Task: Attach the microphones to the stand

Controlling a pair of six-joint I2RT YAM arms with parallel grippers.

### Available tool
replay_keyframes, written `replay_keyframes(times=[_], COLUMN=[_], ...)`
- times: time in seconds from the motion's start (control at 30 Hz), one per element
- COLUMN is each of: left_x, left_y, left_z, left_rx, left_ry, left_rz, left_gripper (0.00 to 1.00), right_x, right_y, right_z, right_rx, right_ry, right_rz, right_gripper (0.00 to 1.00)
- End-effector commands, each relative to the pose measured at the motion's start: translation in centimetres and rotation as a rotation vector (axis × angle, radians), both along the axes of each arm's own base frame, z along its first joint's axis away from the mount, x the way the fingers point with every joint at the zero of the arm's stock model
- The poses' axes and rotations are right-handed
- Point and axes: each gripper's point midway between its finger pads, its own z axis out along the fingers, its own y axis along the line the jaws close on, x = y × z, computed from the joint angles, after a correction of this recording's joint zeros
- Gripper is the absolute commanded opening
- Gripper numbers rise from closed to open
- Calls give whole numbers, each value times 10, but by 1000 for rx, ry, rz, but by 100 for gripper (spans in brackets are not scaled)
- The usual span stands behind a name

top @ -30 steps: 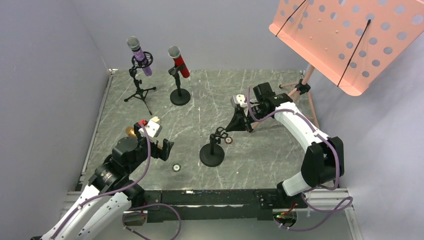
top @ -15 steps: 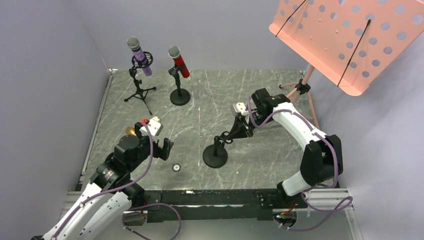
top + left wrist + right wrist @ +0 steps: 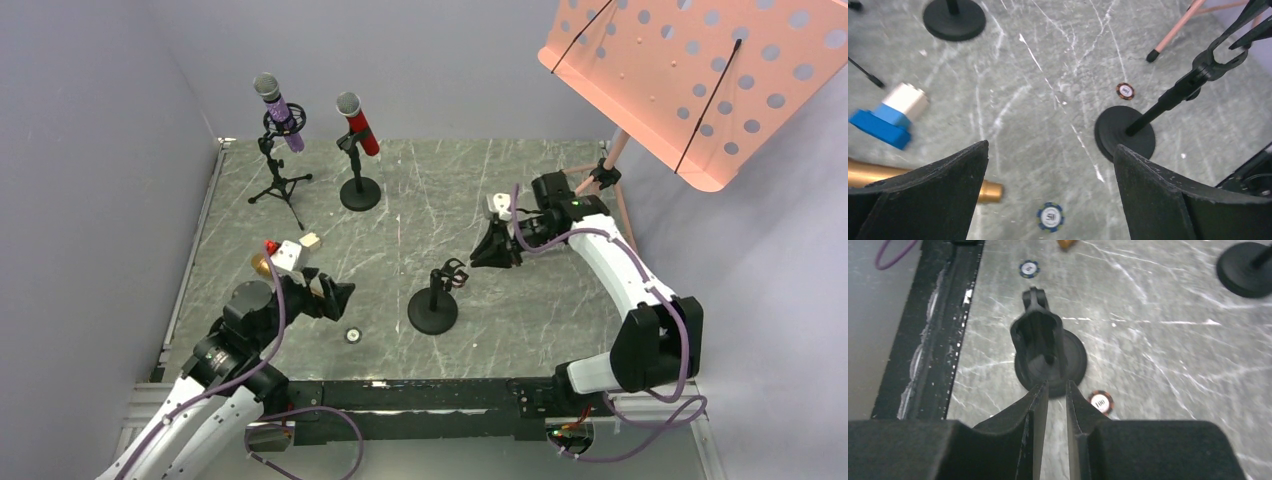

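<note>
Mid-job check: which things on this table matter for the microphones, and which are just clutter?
Job: purple microphone and red microphone, both already mounted; gold microphone, lying flat; empty clip stand.
Lying about: blue poker chip, brown poker chip, blue-and-white block, pink music stand.

The top camera sits high at the near side and looks down on the whole table (image 3: pixel 520 180) from far. The left wrist camera hangs low at the near left and faces the far side, while the right wrist camera, also close, faces left across the table. All three views share the black stand (image 3: pixel 433 300) in the middle.
</note>
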Motion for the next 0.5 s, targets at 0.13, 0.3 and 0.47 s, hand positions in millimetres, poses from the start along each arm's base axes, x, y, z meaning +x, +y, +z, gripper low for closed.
replay_keyframes(times=[0.13, 0.3, 0.47], left_x=[6, 11, 11], left_y=[7, 64, 91], left_z=[-65, -86, -104], left_rx=[-392, -453, -327], left_ry=[289, 349, 438], left_rz=[299, 716, 947], left_gripper=[99, 99, 99], right_x=[13, 18, 17], right_y=[-26, -26, -26], right_z=[32, 31, 28], right_rx=[44, 66, 71], right_ry=[-107, -90, -85], right_rz=[-86, -132, -126], right_gripper=[26, 34, 38])
